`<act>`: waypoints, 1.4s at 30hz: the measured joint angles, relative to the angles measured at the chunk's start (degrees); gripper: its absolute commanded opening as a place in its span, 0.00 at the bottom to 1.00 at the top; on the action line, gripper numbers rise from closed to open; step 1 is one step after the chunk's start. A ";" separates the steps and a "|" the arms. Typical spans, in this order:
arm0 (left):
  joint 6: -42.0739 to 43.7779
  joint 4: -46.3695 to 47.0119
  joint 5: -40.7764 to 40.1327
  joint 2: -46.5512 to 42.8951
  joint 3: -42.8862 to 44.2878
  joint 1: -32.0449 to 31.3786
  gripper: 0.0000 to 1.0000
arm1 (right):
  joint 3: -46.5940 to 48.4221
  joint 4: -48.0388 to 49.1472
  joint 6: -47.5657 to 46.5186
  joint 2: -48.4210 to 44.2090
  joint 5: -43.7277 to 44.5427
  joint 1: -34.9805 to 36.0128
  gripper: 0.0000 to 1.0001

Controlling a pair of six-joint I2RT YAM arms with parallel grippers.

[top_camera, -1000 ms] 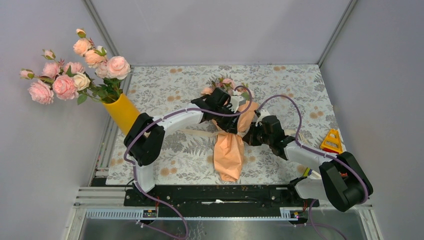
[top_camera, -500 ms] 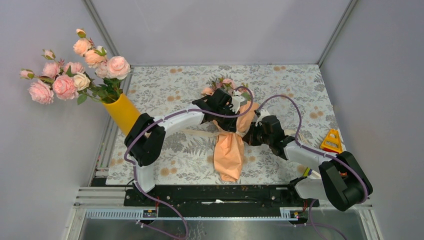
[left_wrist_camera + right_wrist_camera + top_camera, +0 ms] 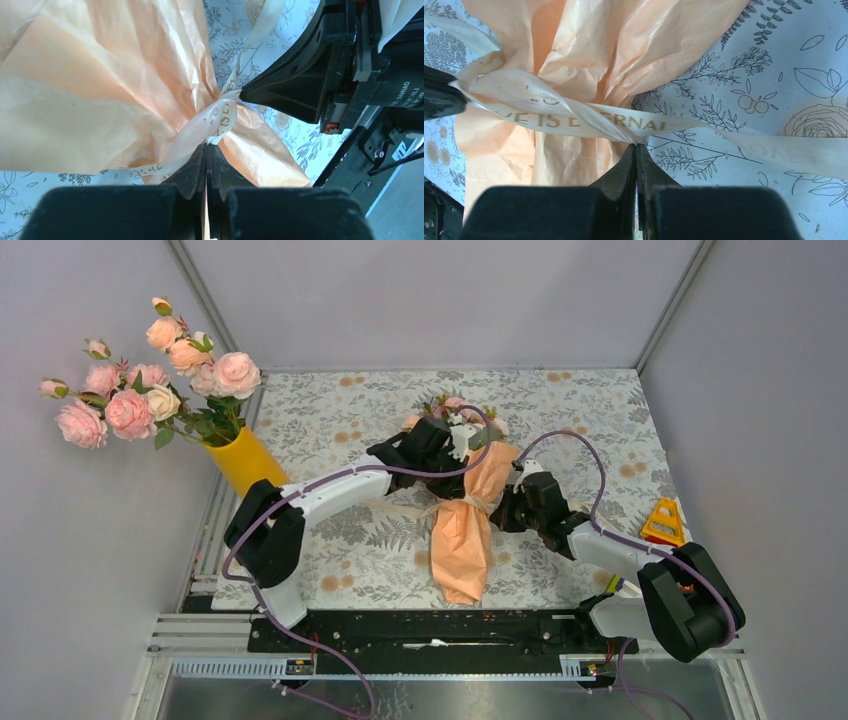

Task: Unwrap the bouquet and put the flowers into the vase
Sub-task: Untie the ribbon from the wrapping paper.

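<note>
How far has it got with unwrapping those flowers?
Barely begun. Nothing is finished: the ribbon is tied round the bouquet, small flowers inside. In hand: the left gripper and right gripper are each shut on the ribbon beside its knot. Left: untying, opening the paper, moving the flowers to the vase.

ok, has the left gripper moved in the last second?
Yes. In the top view the left gripper has shifted left, toward the yellow vase, with its jaws shut on the ribbon.
</note>
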 measured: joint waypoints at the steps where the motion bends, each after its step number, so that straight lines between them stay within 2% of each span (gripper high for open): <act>1: -0.70 0.48 -0.52 -0.61 -0.48 0.02 0.00 | 0.00 -0.11 0.02 0.00 0.13 0.00 0.00; 8: -6.78 5.90 -2.86 -5.75 -8.09 1.70 0.00 | 0.00 -0.79 0.22 0.00 1.44 0.00 0.00; 23: -21.55 17.86 -6.45 -17.38 -26.80 9.88 0.00 | 0.02 -1.53 1.25 0.33 1.88 0.00 0.00; 42: -25.92 19.56 -15.28 -22.32 -35.91 15.89 0.00 | 0.02 -2.69 2.27 1.05 4.59 0.00 0.00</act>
